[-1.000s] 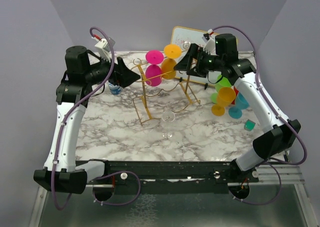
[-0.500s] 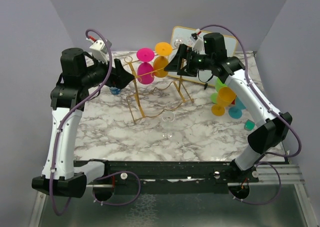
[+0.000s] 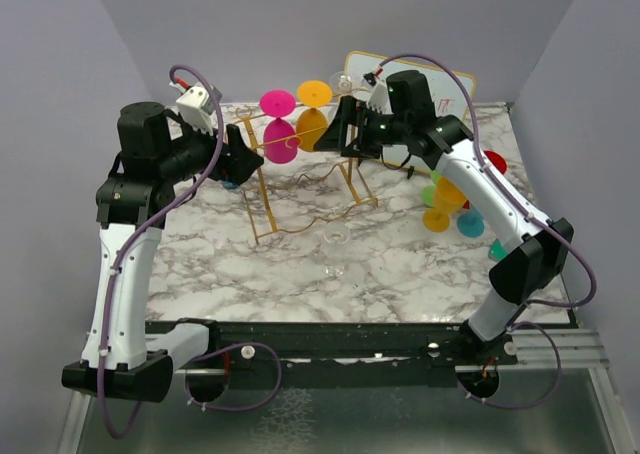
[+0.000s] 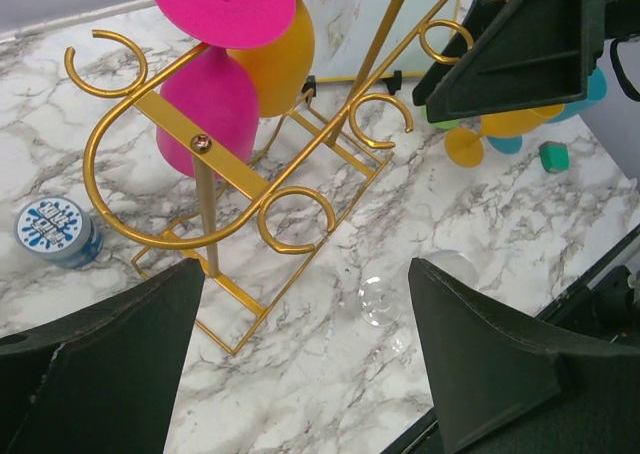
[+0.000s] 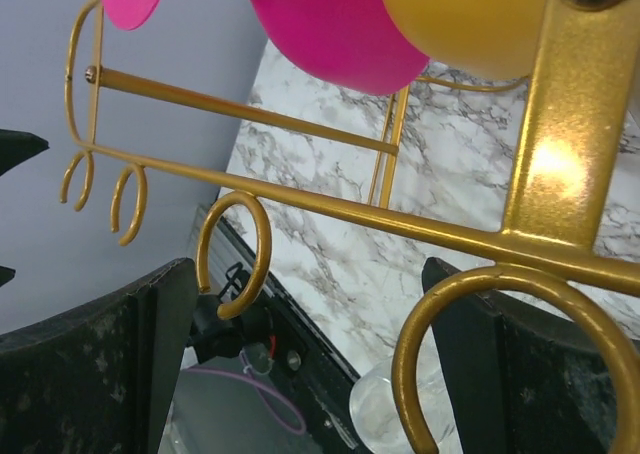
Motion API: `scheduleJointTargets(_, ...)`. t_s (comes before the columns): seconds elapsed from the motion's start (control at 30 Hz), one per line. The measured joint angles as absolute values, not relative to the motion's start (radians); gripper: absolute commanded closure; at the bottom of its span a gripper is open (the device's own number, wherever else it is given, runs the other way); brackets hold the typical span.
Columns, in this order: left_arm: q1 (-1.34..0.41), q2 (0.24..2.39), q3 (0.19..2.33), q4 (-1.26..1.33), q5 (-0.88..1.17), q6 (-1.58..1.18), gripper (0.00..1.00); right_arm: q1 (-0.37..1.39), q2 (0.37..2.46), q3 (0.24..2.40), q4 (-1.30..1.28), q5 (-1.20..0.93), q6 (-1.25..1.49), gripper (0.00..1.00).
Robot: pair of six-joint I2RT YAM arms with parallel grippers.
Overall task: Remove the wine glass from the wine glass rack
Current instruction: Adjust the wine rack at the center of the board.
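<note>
The gold wine glass rack (image 3: 300, 179) stands mid-table, with a pink wine glass (image 3: 279, 139) and an orange wine glass (image 3: 311, 126) hanging upside down from its top bar. A clear wine glass (image 3: 337, 236) stands on the marble in front of it. My left gripper (image 3: 258, 158) is open just left of the rack's scroll ends (image 4: 215, 169), nothing between its fingers. My right gripper (image 3: 342, 134) is open at the rack's right end. In the right wrist view the top bar (image 5: 400, 227) and a curl cross between its spread fingers, with no grip visible.
A gold-framed whiteboard (image 3: 455, 89) leans at the back right. A pile of coloured plastic glasses (image 3: 450, 194) and a teal cube (image 4: 553, 156) lie at the right. A blue-and-white tub (image 4: 55, 232) sits at the left, behind the rack.
Both arms have swung leftward. The rack with its pink and orange glasses has shifted left across the marble with them. The clear glass has stayed put.
</note>
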State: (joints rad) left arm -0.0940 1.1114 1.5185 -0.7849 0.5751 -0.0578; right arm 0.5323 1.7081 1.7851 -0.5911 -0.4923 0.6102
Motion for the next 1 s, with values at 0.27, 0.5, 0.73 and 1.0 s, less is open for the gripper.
scheduleJointTargets(0.27,-0.094,1.112,1.519,-0.807,0.539,-0.051,0.06,0.535,1.654,1.723,-0.593,-0.429,0.61,0.0)
scheduleJointTargets(0.5,-0.094,1.118,1.557,-0.844,0.504,-0.036,0.01,0.508,1.601,1.689,-0.593,-0.375,0.628,0.0)
scheduleJointTargets(0.73,-0.094,1.22,1.718,-0.876,0.495,0.009,0.01,0.45,1.586,1.704,-0.593,-0.372,0.652,0.0)
scheduleJointTargets(1.0,-0.094,1.393,1.812,-0.874,0.526,0.056,0.01,0.439,1.598,1.762,-0.597,-0.367,0.662,0.0)
